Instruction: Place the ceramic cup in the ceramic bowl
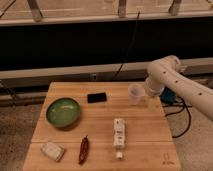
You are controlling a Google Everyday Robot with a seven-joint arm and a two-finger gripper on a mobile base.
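The small white ceramic cup (pixel 134 93) stands upright on the wooden table, right of the middle toward the back. The green ceramic bowl (pixel 63 111) sits on the left side of the table with nothing in it. My white arm reaches in from the right. Its gripper (pixel 151 103) hangs just to the right of the cup, well above the table, open and holding nothing. The wrist partly hides the gripper.
A black phone-like slab (pixel 97 97) lies between bowl and cup. A white box-shaped item (pixel 119 137) lies front of centre, a dark red pepper-like thing (pixel 83 149) beside it and a pale packet (pixel 52 150) at the front left. Cables hang off the table's right edge.
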